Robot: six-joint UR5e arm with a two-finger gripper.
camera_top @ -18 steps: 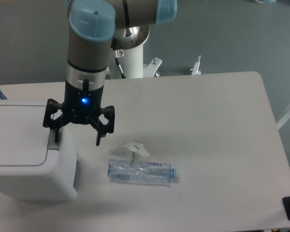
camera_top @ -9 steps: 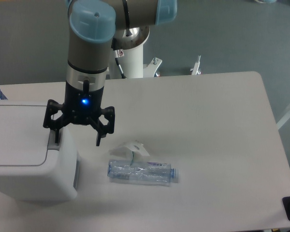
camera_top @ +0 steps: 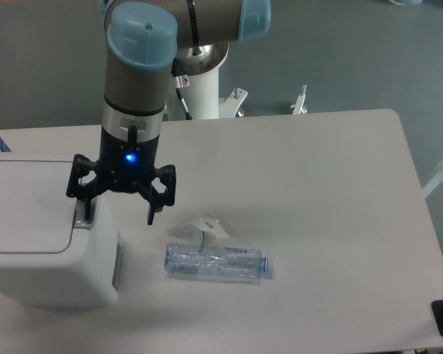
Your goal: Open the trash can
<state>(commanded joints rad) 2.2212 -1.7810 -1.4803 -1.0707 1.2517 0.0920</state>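
Note:
The trash can (camera_top: 37,236) is a big white boxy bin at the left edge of the table, its flat lid down. A grey push tab (camera_top: 81,219) sits at the lid's right end. My gripper (camera_top: 118,215) hangs open just above the bin's right end. Its left fingertip (camera_top: 83,211) is right over the grey tab, touching or nearly so. The right fingertip (camera_top: 151,215) hangs past the bin's side over the table. Nothing is held between the fingers.
A clear crushed plastic bottle (camera_top: 216,264) lies on the table right of the bin, with a small white scrap (camera_top: 203,226) just behind it. The arm's white base (camera_top: 203,81) stands at the table's far edge.
The gripper has sunk a few pixels, bringing the left fingertip closer onto the grey tab. The lid has not moved.

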